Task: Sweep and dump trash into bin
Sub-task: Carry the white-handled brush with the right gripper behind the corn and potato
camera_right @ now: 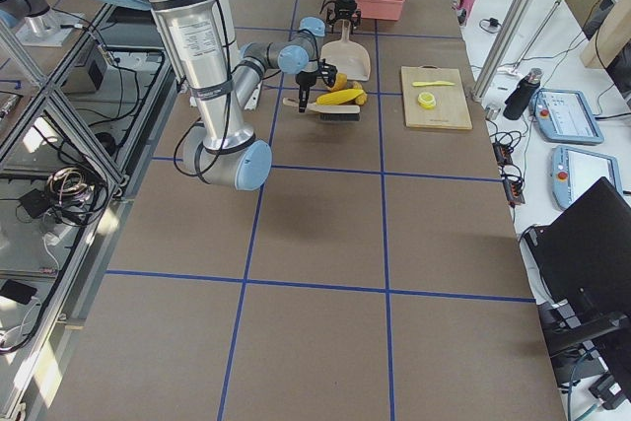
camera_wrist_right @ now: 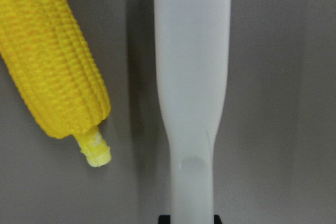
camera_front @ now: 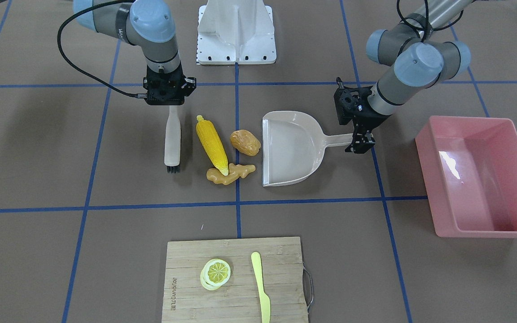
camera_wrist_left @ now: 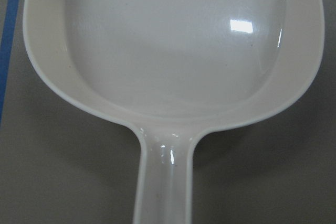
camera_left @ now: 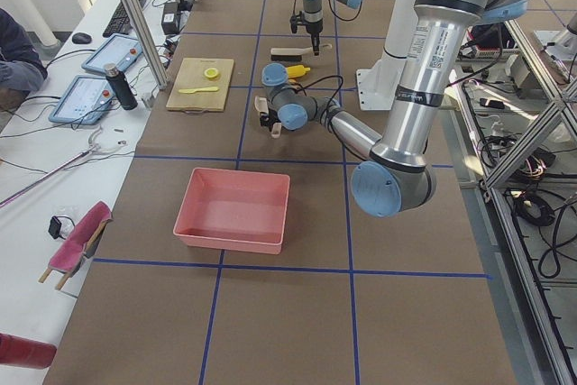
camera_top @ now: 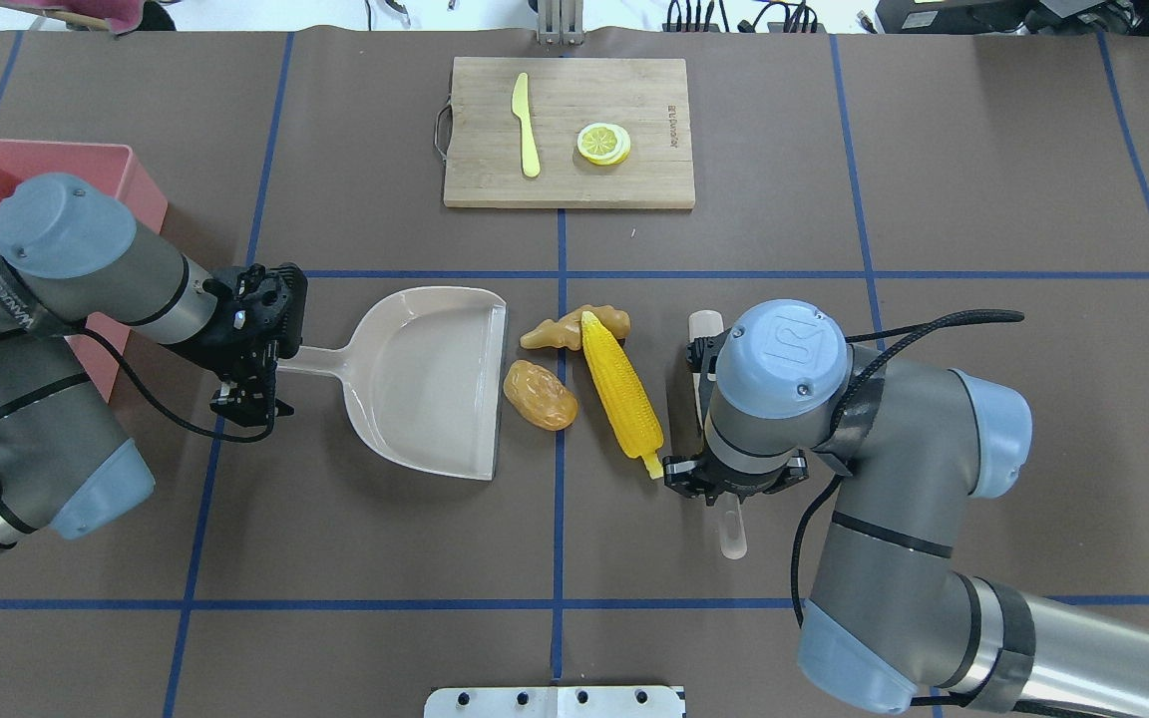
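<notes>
The trash lies in a cluster at mid-table: a yellow corn cob (camera_front: 212, 143), a brown potato-like chunk (camera_front: 245, 142) and a tan ginger root (camera_front: 231, 173). The open mouth of a beige dustpan (camera_front: 290, 148) faces the cluster. My left gripper (camera_front: 361, 144) is open over the dustpan's handle. On the other side of the trash, beside the corn, lies a white brush (camera_front: 173, 139) with dark bristles. My right gripper (camera_front: 172, 104) is shut on the brush handle (camera_wrist_right: 191, 77). The pink bin (camera_front: 487, 148) stands empty beyond the left arm.
A wooden cutting board (camera_front: 186, 269) holds a lemon slice (camera_front: 216, 272) and a pale yellow knife (camera_front: 260, 287) at the table's far side from the robot. The white base plate (camera_front: 236, 31) sits between the arms. Blue tape lines cross the brown table.
</notes>
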Available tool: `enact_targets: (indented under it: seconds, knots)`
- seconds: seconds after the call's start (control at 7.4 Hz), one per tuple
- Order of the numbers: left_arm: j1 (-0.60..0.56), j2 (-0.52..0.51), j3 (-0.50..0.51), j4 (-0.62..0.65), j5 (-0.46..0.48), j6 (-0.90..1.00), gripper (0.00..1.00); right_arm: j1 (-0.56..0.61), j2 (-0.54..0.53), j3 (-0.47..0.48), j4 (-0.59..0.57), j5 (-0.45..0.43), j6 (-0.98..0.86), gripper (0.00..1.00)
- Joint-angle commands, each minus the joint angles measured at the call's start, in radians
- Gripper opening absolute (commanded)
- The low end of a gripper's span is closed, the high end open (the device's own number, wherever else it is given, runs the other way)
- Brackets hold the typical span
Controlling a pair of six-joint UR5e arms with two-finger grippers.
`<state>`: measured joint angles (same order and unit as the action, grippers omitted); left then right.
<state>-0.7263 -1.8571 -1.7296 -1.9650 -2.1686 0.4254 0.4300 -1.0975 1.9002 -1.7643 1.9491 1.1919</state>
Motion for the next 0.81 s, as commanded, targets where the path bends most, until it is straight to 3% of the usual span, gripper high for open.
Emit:
enact_targets:
  seconds: [0.0, 0.68]
  knots:
    - [-0.005, -0.001, -0.007, 0.0, -0.002, -0.004, 0.84, -0.002, 0.069, -0.074, 0.006, -0.013, 0.0, 0.0]
    - [-0.025, -0.01, -0.01, 0.002, -0.002, -0.001, 0.84, -0.002, 0.2, -0.197, 0.023, -0.01, 0.0, 0.0]
